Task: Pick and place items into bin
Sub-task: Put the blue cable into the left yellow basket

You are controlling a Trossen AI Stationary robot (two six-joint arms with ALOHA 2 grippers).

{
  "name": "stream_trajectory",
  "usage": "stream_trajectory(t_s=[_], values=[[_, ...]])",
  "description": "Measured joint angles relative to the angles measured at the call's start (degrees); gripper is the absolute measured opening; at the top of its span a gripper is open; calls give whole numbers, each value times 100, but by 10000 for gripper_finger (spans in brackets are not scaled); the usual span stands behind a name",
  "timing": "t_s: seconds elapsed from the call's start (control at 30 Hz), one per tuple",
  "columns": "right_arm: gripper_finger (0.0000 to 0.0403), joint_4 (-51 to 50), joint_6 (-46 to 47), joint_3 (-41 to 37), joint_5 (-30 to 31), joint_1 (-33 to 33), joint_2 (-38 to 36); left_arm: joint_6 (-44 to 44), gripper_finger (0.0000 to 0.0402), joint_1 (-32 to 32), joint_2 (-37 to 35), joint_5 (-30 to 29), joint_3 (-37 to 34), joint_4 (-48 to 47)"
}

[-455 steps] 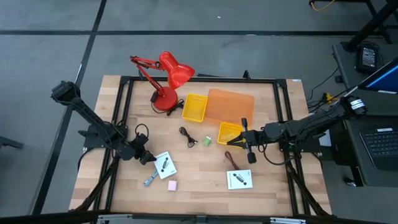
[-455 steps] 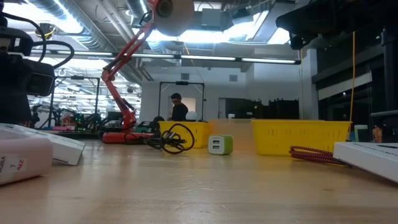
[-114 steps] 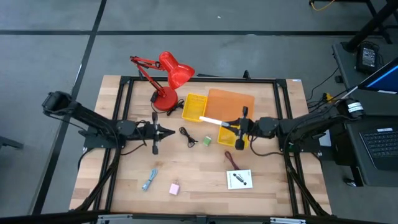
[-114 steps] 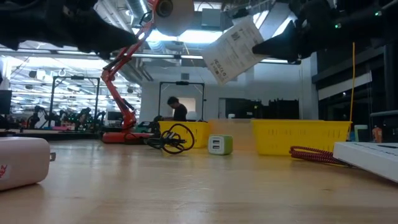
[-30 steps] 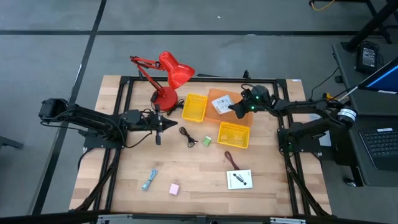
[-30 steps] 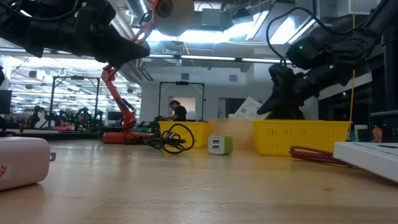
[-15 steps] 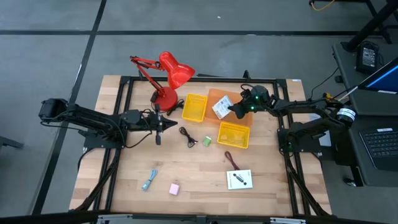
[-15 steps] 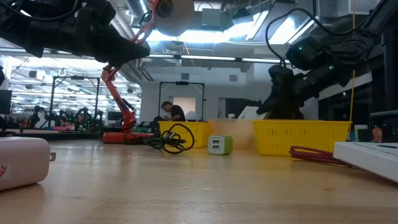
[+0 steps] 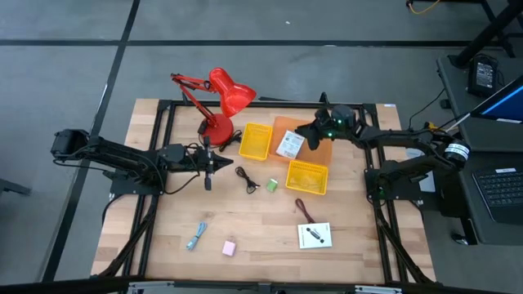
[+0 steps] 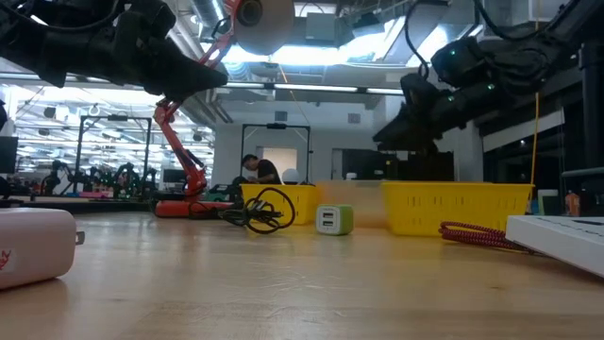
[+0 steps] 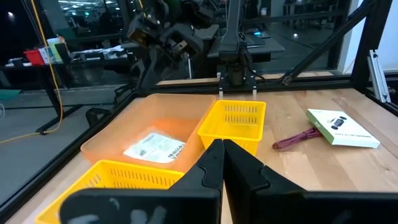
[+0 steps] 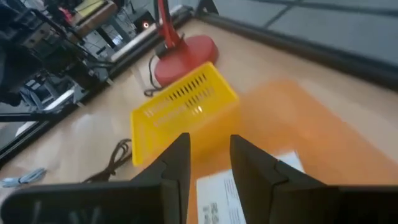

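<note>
One white box (image 9: pixel 289 145) lies flat on the floor of the orange bin (image 9: pixel 315 131), also seen in the left wrist view as the box (image 11: pixel 154 148). My right gripper (image 9: pixel 310 137) hovers open above the bin, its fingers (image 12: pixel 177 165) apart over the box (image 12: pixel 249 186). On the table lie a second white box, a maroon cord (image 9: pixel 304 210), a black cable (image 9: pixel 247 178), a green block (image 9: pixel 271 186), a pink block (image 9: pixel 229 246) and a bluish-grey bundled cord. My left gripper (image 9: pixel 217 162) waits shut, left of the cable.
Two yellow baskets (image 9: pixel 256 140) (image 9: pixel 306 176) stand beside the orange bin. A red desk lamp (image 9: pixel 216 102) stands at the far left of the baskets. A black frame (image 9: pixel 245 104) runs round the tabletop. A person shows in the room behind (image 10: pixel 253 170).
My right gripper has let go of the white box, which has dropped from a tilted pose above the rim down flat into the orange bin. The gripper has then risen and drawn slightly toward the far edge.
</note>
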Motion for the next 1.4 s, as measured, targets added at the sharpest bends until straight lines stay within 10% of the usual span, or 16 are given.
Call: stream_trajectory(t_s=[0.37, 0.9, 1.4], values=[[35, -268, -684, 418, -390, 381, -8, -100, 2, -7, 0, 253, -2, -411], [0, -2077, -2071, 1619, 606, 2229, -101, -713, 2, -634, 2, 519, 23, -501], [0, -1251, -2083, 1220, 1720, 4335, -238, -1880, 2, -2682, 2, -1613, 1346, -2771]])
